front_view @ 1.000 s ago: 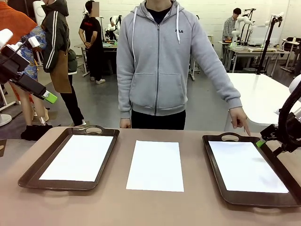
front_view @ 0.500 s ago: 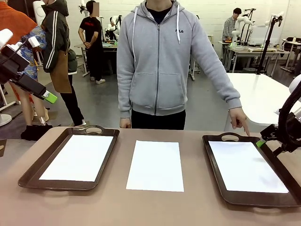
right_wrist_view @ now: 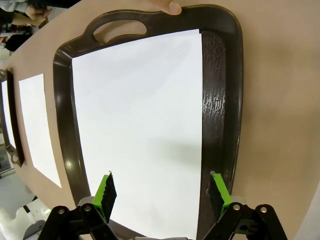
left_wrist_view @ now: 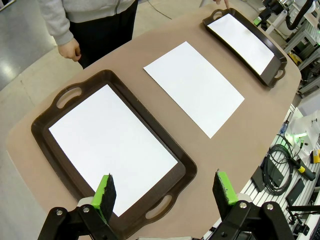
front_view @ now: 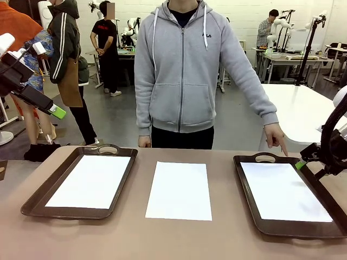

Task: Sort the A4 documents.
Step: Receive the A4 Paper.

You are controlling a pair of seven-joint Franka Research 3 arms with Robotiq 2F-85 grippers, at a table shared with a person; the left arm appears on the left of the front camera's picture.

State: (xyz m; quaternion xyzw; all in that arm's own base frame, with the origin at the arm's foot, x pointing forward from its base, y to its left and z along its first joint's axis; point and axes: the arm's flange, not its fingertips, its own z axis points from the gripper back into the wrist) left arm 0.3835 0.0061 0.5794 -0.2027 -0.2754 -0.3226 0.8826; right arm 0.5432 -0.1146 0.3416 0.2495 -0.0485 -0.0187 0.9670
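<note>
From the front, three A4 documents lie flat: one in the left tray [front_view: 32, 200], one [front_view: 179, 190] bare on the tabletop [front_view: 217, 238], one in the right tray [front_view: 246, 189], whose rim a person's finger [front_view: 283, 150] touches. Left wrist: left hand [left_wrist_view: 165, 192] open above the left tray. Right wrist: right hand [right_wrist_view: 160, 195] open over the tray's sheet [right_wrist_view: 140, 125].

The right tray [front_view: 255, 216] is cut off at the front view's right edge, behind the right arm.
</note>
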